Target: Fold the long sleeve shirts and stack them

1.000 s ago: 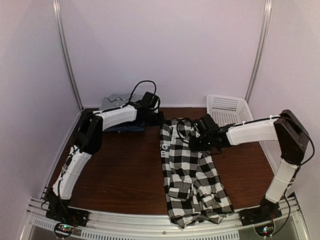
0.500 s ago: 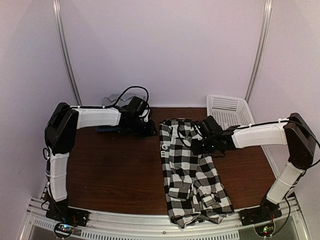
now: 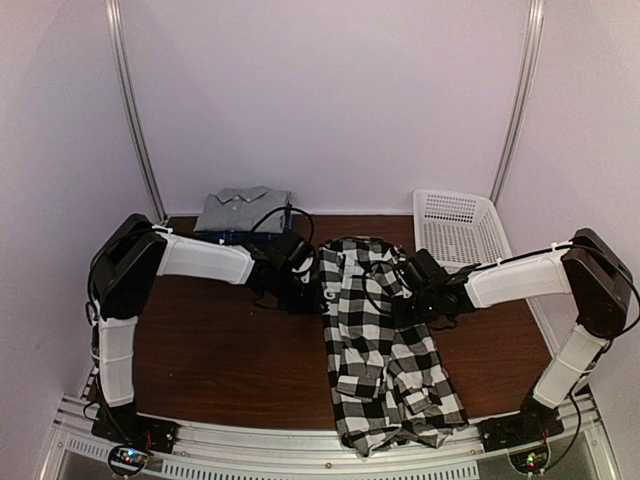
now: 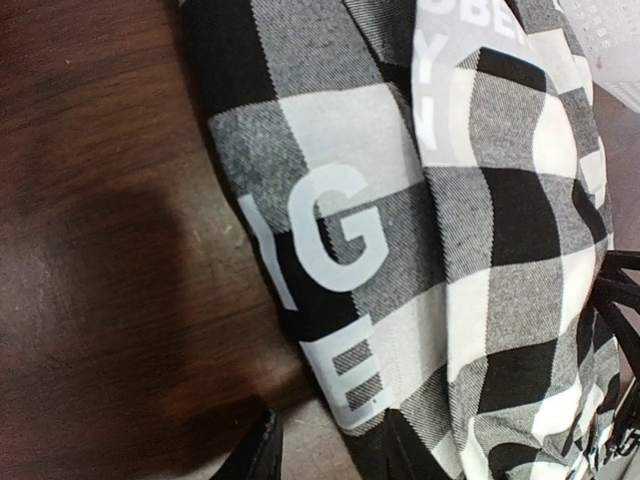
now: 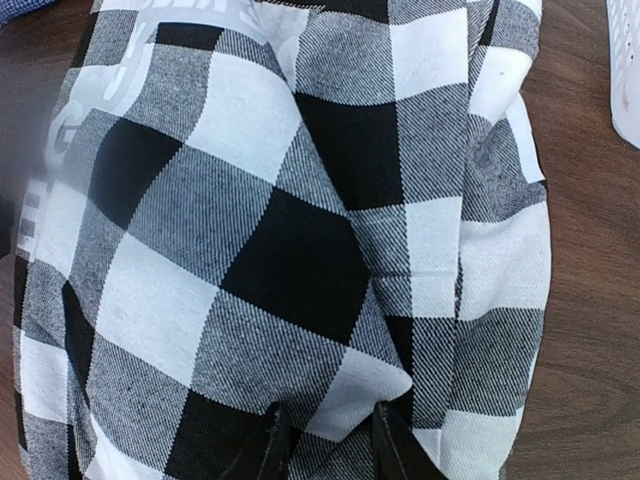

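Note:
The large black-and-white check shirt point(image 3: 375, 340) lies lengthwise down the middle of the table, bunched at its near end. My left gripper point(image 3: 305, 290) is at its left edge; in the left wrist view point(image 4: 325, 455) it is open, with the shirt's point(image 4: 480, 250) lettered hem between its fingers. My right gripper point(image 3: 408, 298) rests on the shirt's right side; in the right wrist view point(image 5: 330, 445) it is open, with a fold of the check cloth point(image 5: 250, 200) between its fingertips. A folded grey shirt point(image 3: 243, 207) lies on a dark blue one point(image 3: 228, 237) at the back left.
A white lattice basket point(image 3: 455, 222) stands at the back right, just beyond the right arm; its corner shows in the right wrist view point(image 5: 625, 70). Brown tabletop point(image 3: 220, 350) shows to the left of the check shirt. Metal frame posts stand at the back corners.
My left arm has swung from the folded stack at the back left over to the check shirt's left edge, uncovering the grey shirt. My right gripper has slid a little nearer along the shirt.

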